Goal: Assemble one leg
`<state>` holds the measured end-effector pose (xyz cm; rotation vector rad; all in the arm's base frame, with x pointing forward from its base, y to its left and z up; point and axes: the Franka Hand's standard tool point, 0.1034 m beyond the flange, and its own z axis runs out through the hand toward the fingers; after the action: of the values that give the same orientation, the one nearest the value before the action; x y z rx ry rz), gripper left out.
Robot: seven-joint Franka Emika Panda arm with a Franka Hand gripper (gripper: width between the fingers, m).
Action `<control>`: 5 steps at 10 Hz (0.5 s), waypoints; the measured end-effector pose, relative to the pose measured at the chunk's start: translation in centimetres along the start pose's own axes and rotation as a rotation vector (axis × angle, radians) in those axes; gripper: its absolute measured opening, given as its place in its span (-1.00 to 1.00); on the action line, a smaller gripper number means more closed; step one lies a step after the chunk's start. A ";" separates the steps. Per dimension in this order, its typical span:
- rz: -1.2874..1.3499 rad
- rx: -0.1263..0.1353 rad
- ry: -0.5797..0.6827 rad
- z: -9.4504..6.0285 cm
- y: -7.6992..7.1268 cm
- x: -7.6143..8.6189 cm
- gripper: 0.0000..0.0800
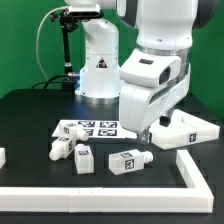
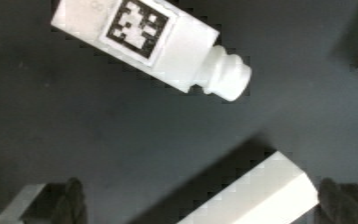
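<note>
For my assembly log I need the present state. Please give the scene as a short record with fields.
legs: at least three short chunky white plastic pegs with square tags, lying loose on the black table
panel: large flat white triangular panel, exterior view's right
board: marker board, thin white tagged sheet beyond the pegs
fingers: dark fingers apart, holding nothing
leg in wrist view: one peg, untouched

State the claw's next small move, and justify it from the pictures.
Probably shift the open claw toward the leg until it straddles it: the claw holds nothing, and the leg lies flat on the table, well clear of its jaws.
</note>
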<state>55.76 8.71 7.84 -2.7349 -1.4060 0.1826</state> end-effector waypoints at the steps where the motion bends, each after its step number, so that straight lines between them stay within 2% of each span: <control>1: 0.000 0.000 0.000 0.0 0.0 0.0 0.62; 5: 0.001 0.000 0.000 0.0 0.0 0.0 0.62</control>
<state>55.75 8.68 7.83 -2.7354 -1.4052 0.1827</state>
